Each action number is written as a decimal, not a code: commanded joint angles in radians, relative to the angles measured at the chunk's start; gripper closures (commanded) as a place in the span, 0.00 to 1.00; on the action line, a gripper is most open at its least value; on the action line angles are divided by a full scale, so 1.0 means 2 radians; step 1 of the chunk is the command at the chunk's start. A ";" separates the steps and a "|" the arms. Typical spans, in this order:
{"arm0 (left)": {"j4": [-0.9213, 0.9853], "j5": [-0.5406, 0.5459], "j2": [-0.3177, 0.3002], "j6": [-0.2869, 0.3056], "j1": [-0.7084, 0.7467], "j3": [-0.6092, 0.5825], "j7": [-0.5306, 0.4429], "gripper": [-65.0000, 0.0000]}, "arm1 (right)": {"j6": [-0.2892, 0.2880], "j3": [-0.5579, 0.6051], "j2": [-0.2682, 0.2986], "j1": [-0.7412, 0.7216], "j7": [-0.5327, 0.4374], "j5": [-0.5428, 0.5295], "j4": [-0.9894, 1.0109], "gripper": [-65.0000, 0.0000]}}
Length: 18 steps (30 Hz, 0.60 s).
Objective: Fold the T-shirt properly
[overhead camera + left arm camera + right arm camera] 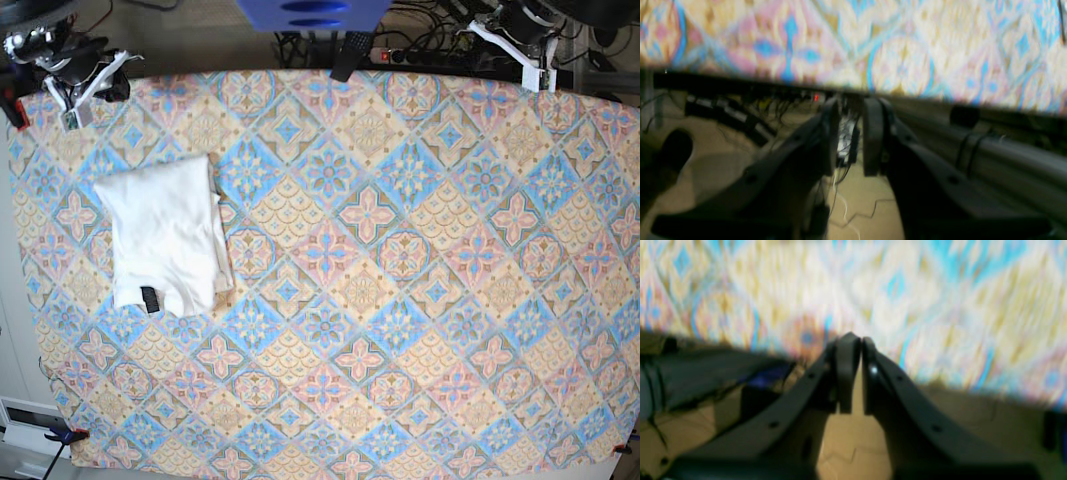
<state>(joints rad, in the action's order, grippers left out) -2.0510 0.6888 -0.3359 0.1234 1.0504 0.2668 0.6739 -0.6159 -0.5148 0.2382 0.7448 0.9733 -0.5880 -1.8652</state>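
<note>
Although the T-shirt (165,232) already lies as a compact white rectangle on the patterned tablecloth (420,300), the fold is not perfectly tidy: a lower layer juts out along the shirt's right edge, and the small black tag (150,299) shows near its bottom edge. Both arms sit well apart from the shirt, at the table's far corners. Left gripper (850,133) hangs past the table edge with a clear gap between its jaws, holding nothing; right gripper (854,373) hangs just inside the edge, jaws nearly meeting with only a sliver between them, also empty. Both wrist views are blurred, so fine detail is uncertain. Judged from this layout, the task looks essentially finished. Risks from here: any return to straighten the protruding layer could drag the top layers and undo the stack, since loose cotton slides on itself; a pinch could also catch the tablecloth beneath the shirt and pull both; a low sweep across could snag an edge.
</note>
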 commanded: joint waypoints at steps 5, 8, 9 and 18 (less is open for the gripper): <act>0.009 -0.005 -0.004 0.000 0.038 0.004 -0.004 0.83 | -0.002 -0.011 0.006 0.061 -0.008 -0.006 0.015 0.92; 0.062 -0.006 -0.004 0.000 0.037 0.004 -0.004 0.85 | -0.002 -0.007 0.006 0.081 -0.009 -0.006 0.063 0.92; 0.090 -0.006 -0.004 0.000 0.031 0.003 -0.004 0.88 | -0.002 -0.005 0.006 0.081 -0.009 -0.005 0.091 0.92; 0.344 -0.086 -0.020 -0.001 -0.094 -0.122 -0.129 0.97 | -0.002 0.118 0.006 0.074 -0.193 0.126 0.345 0.92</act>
<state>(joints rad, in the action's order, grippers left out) -1.3666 0.5159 -0.3725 0.1230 0.8410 0.0273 0.3965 -0.6167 -0.2718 0.2371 0.8783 0.5739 -0.3321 -1.1702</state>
